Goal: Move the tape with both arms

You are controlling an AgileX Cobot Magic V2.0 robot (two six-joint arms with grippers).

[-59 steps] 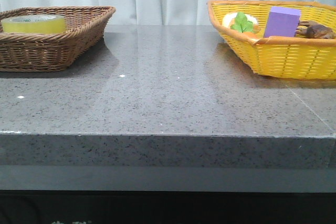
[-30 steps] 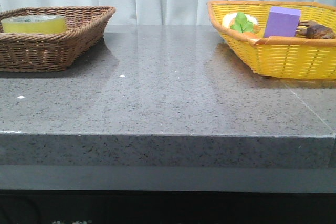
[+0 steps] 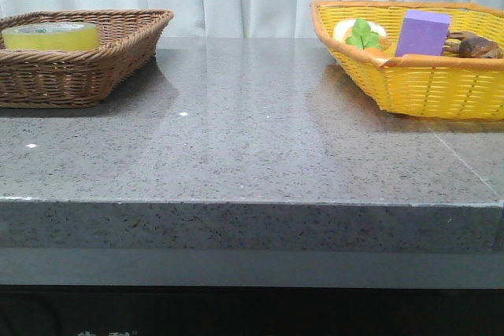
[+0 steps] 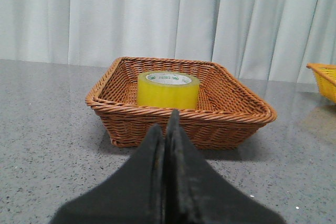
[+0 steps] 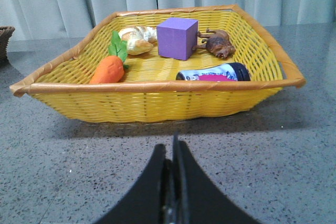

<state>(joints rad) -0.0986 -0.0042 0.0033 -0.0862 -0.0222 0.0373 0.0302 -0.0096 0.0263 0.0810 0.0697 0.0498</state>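
The tape (image 3: pixel 50 35), a low yellowish translucent roll, lies flat in the brown wicker basket (image 3: pixel 118 57) at the table's far left; the left wrist view shows the tape (image 4: pixel 168 89) inside the same basket (image 4: pixel 181 124). My left gripper (image 4: pixel 166 124) is shut and empty, a short way in front of that basket and apart from it. My right gripper (image 5: pixel 170 148) is also shut and empty, over bare table in front of the yellow basket (image 5: pixel 157 103). Neither arm shows in the front view.
The yellow basket (image 3: pixel 441 84) at the far right holds a purple block (image 3: pixel 424 32), a toy carrot (image 5: pixel 107 68), a bread-like piece (image 5: pixel 137 40), a brown animal figure (image 5: pixel 218 43) and a dark tube (image 5: pixel 212 72). A grey speckled tabletop (image 3: pixel 260 131) lies between the baskets; white curtains hang behind.
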